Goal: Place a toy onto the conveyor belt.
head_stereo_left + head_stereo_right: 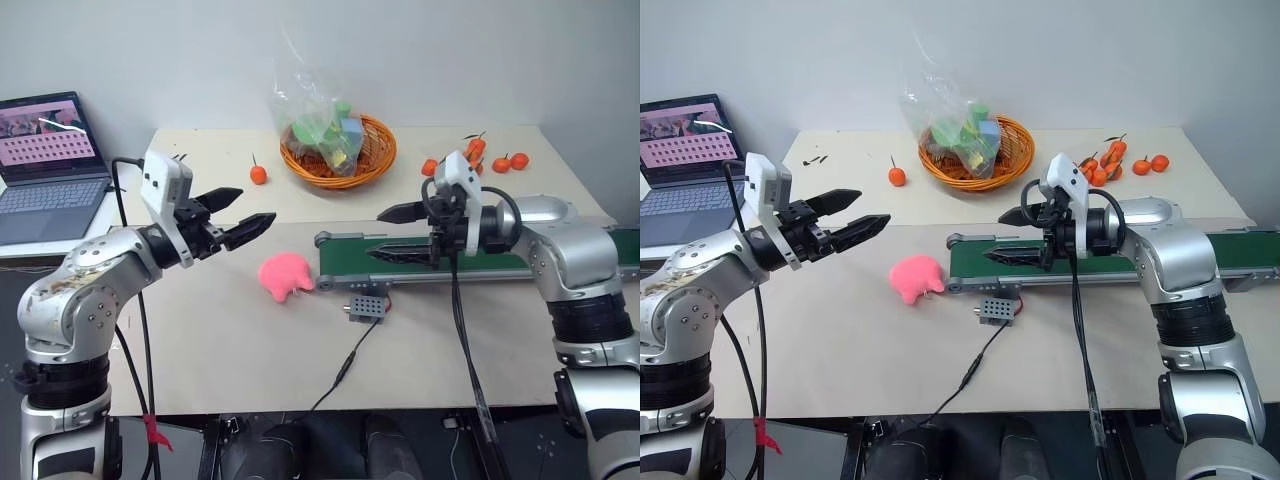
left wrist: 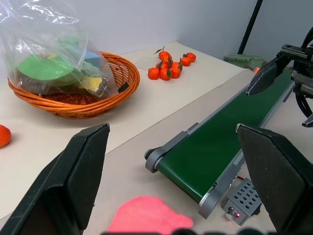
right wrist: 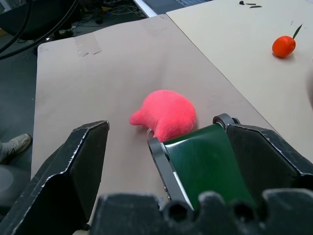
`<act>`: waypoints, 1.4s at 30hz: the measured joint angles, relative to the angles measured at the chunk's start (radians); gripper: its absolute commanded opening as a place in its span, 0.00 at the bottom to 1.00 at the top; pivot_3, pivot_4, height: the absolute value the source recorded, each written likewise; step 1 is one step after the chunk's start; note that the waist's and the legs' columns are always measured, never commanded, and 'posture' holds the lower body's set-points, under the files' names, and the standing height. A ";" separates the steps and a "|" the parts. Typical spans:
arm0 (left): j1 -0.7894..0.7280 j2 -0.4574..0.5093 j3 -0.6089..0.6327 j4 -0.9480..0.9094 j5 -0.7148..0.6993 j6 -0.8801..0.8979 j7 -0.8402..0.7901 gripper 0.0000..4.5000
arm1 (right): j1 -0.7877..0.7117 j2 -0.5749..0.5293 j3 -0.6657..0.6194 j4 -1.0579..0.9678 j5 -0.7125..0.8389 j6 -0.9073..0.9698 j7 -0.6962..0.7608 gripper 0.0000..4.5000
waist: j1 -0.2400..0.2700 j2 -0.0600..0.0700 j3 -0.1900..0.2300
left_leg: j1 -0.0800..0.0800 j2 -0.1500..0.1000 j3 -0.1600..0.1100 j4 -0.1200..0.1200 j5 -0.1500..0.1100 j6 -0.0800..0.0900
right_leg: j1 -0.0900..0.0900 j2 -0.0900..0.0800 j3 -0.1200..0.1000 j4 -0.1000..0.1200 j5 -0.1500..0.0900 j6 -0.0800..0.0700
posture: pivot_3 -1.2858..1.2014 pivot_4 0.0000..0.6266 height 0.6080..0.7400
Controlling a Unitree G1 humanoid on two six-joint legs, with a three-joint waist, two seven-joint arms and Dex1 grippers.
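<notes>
Your pink plush toy (image 1: 286,273) lies lower center, just left of the conveyor belt (image 1: 420,262), between 2 spread, empty grippers, left gripper (image 1: 243,212) and right gripper (image 1: 384,233) about equally near.

You see two silver-grey arms with black ribbed bands at the joints and small screws on the shells. Each ends in a white camera block and black pointed fingers (image 1: 243,230). A black cable hangs from each wrist.
</notes>
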 measured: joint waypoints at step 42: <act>0.038 -0.427 0.346 0.594 -0.866 0.252 1.073 0.98 | 0.041 -0.044 0.011 -0.026 -0.017 0.000 -0.010 1.00 | 0.009 -0.002 -0.001 | 0.001 0.000 0.001 0.000 0.000 -0.001 | 0.001 0.000 0.001 0.001 0.001 0.000 | 0.52 0.24 0.95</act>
